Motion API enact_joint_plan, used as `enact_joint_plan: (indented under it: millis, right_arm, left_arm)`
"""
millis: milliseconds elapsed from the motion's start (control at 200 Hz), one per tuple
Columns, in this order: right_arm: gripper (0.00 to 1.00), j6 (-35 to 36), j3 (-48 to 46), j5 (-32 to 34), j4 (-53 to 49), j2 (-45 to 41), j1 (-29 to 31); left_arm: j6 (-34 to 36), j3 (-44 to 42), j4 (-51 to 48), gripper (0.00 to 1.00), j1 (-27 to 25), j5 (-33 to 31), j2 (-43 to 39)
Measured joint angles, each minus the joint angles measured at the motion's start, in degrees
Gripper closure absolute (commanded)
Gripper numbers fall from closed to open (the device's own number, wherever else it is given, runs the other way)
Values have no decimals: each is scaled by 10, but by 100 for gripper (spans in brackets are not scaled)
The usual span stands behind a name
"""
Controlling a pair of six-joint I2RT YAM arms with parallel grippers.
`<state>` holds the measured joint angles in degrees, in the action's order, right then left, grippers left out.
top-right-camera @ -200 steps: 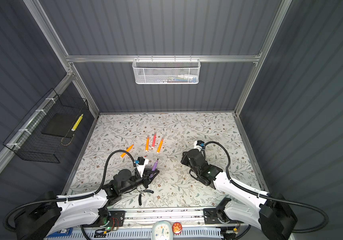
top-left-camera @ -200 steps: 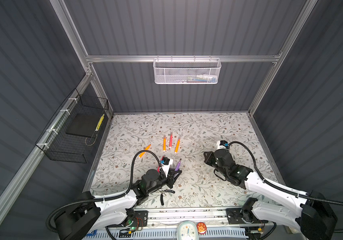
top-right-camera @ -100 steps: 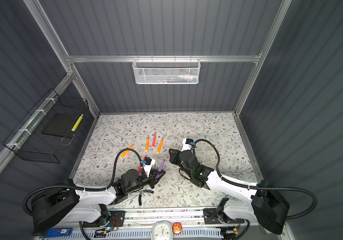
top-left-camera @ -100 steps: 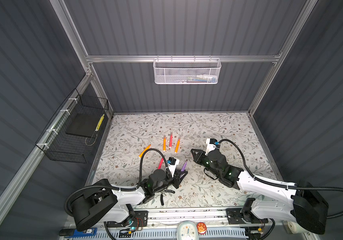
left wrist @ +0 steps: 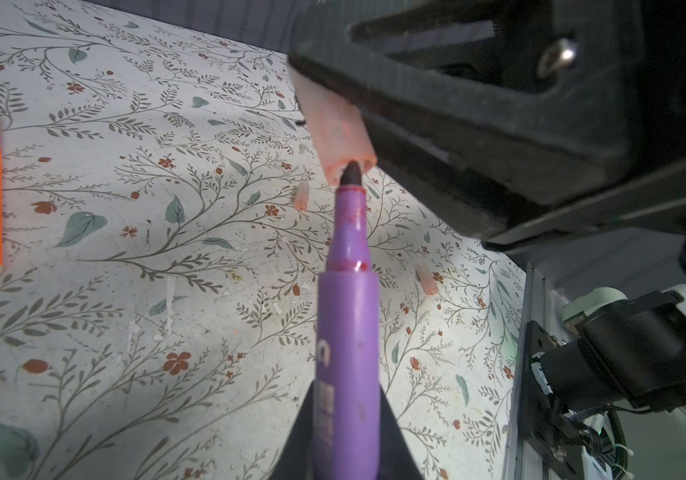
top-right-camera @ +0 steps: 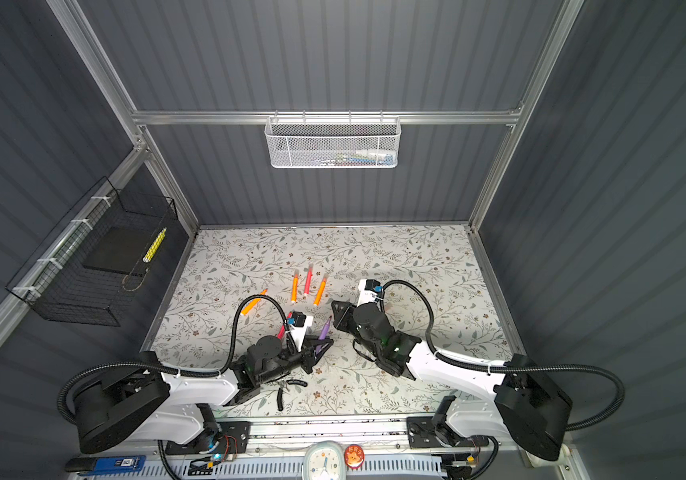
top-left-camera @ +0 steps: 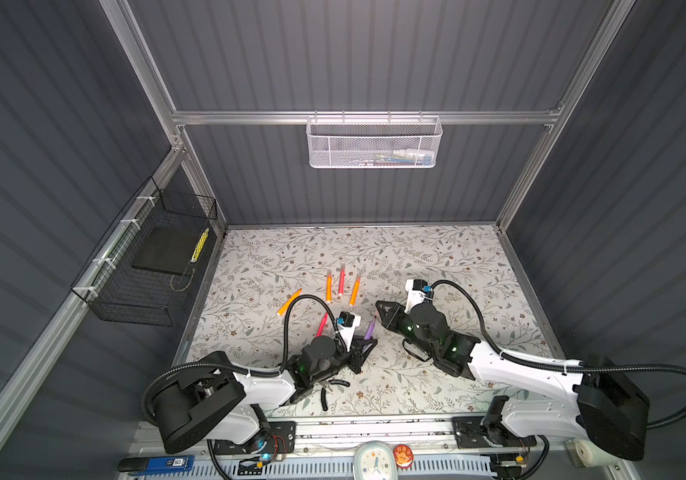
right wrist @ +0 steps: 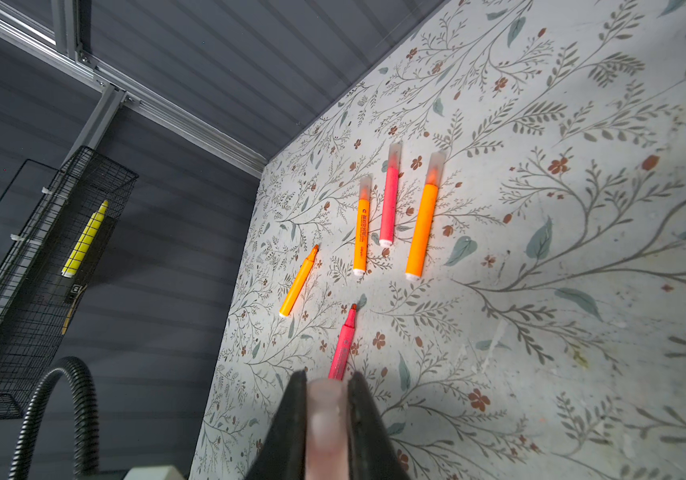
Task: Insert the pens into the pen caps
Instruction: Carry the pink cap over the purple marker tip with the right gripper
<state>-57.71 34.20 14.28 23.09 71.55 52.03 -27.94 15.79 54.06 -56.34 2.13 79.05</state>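
1. The purple pen (left wrist: 347, 332) is gripped by the left fingers (left wrist: 391, 457), which are closed tight on its barrel. It is held off the surface (left wrist: 125, 291), between the two arms.
2. A pale-pink cap (left wrist: 339, 137) is pinched in the right fingers (right wrist: 289, 428), which are likewise closed on it.
3. The pen's dark tip is seen just at the cap's mouth. It is judged barely entered, so this insertion is not yet finished.
4. Three pens are already capped and lie side by side farther back: an orange pen (right wrist: 361, 232), a pink-red pen (right wrist: 389, 203) and a longer orange pen (right wrist: 421, 232).
5. Two pens lie uncapped: a slanted orange pen (right wrist: 297, 284) and a second pink-red pen (right wrist: 343, 345).
6. One loose cap (left wrist: 302, 196) and a second loose cap (left wrist: 426, 280) are seen on the surface, so two more pairings are judged to be left after this one.
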Motion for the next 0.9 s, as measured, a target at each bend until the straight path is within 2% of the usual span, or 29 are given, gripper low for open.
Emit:
enact_joint_plan:
  millis: [535, 900]
  right_arm:
    - [98, -1, 0, 0, 0, 9, 5]
    - [98, 8, 0, 15, -4, -14, 6]
  left_arm:
    - [-4, 7, 26, 100, -1, 5, 25]
    - [-4, 7, 43, 100, -3, 10, 26]
